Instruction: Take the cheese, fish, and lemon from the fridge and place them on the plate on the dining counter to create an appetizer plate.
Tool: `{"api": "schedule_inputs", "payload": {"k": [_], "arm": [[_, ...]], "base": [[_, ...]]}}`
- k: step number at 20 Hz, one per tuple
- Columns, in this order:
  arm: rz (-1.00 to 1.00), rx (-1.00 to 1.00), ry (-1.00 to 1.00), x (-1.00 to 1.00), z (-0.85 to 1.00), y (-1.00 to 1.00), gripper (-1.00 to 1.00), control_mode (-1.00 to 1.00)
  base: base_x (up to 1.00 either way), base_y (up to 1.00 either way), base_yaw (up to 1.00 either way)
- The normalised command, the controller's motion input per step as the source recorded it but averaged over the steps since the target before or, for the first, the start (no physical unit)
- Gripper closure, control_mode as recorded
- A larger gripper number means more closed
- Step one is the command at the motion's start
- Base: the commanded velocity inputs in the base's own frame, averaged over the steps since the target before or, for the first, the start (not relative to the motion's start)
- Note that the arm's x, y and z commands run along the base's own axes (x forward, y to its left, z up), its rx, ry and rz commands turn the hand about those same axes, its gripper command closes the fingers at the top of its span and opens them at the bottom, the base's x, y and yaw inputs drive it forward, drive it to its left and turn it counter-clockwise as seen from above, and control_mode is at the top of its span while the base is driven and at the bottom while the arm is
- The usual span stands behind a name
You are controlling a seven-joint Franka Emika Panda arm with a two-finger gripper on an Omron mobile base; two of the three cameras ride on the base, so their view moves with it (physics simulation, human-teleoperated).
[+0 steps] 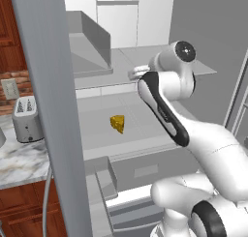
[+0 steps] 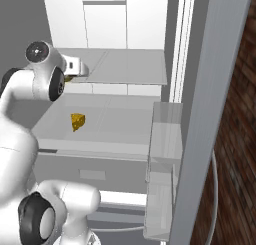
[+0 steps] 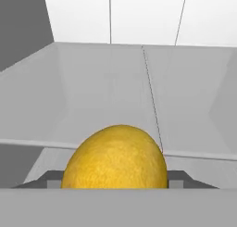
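Fridge (image 1: 145, 18) interior spreads ahead of the base, white at the back wall and grey along its sides, with its open door (image 1: 46, 110) standing as a tall grey slab at the left of the left base view and at the right of the right base view. Glass shelves (image 2: 115, 124) run across the cavity, one above another, with a drawer front below them. Door bins (image 2: 162, 179) hang on the inner face of the door, seen in the right base view. Outside the fridge to the left, a marble worktop (image 1: 19, 158) carries a toaster (image 1: 26, 117) against a brick wall. The white arm (image 1: 193, 134) reaches up and into the fridge at the level of the upper shelf, its hand close over the front edge of that shelf. The cheese (image 1: 117, 123) sits alone near the middle of the lower shelf, well apart from the arm, with bare shelf on every side of it. The lemon (image 3: 115, 156) sits right in front of the hand camera at the shelf's front lip, between the two dark fingertips (image 3: 178, 177); the jaws stand wide on either side of it, and whether they press on it I cannot tell.
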Motion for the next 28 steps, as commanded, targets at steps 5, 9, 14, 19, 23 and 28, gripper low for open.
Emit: {"api": "schedule_inputs", "payload": {"k": [5,9,14,19,23,28], "arm": [[0.0,0.0,-0.25,-1.0,0.38,-0.25,1.0,-1.0],[0.0,0.0,-0.22,-1.0,0.3,-0.25,1.0,-1.0],[0.0,0.0,-0.04,-0.2,0.04,-0.04,1.0,1.0],[0.0,0.0,0.0,0.0,0.0,0.0,1.0,1.0],[0.0,0.0,0.0,0.0,0.0,0.0,1.0,1.0],[0.0,0.0,0.0,0.0,0.0,0.0,1.0,1.0]], "base": [[0.0,0.0,0.0],[0.0,0.0,0.0],[-0.8,-0.11,0.0],[-1.0,-0.05,-0.03],[-1.0,-0.03,-0.04],[-1.0,-0.02,-0.03]]}}
